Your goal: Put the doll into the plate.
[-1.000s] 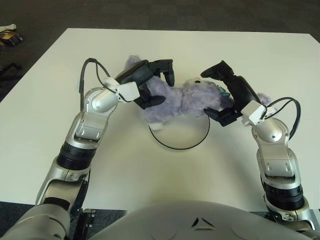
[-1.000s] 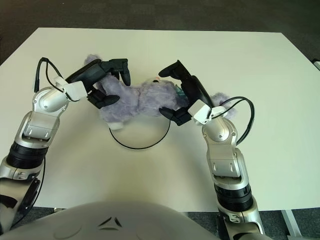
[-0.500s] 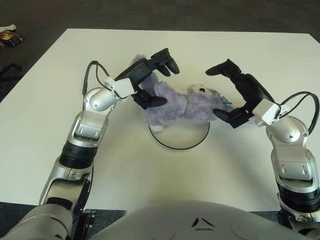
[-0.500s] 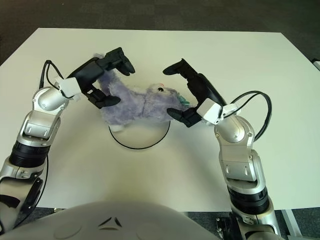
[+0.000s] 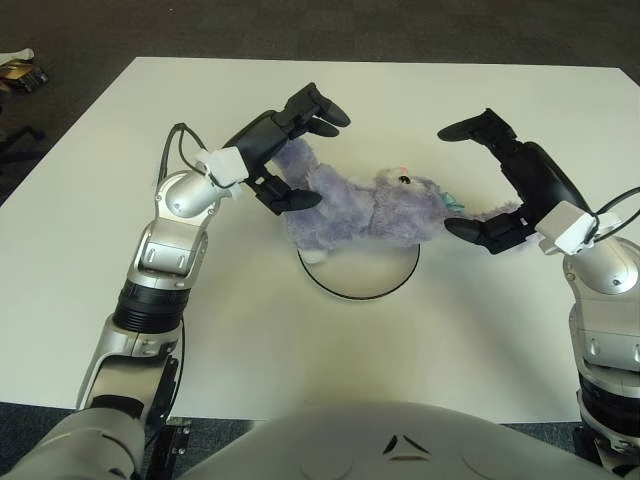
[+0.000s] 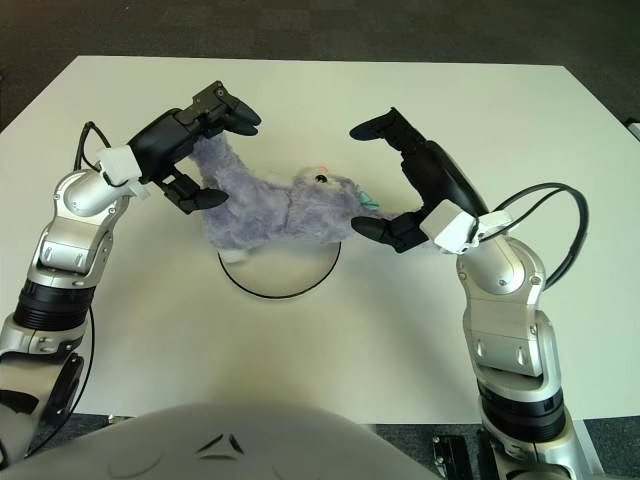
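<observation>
Doll (image 5: 365, 208): I see it across the plate (image 5: 360, 288) rim, between both hands.
Left robot hand (image 5: 283, 150): spread, empty.
Right robot hand (image 5: 505, 185): spread, empty.

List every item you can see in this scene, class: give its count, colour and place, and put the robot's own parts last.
Doll: one, purple plush, lying across the far rim of the plate, not held.
Plate: one, white with a dark rim, centre of the table, near side bare.
Table: one, white, filling the view.
Floor: dark carpet beyond the table.
Left hand: one, black, fingers spread, beside the doll's left end.
Right hand: one, black, fingers spread, beside the doll's right end.
</observation>
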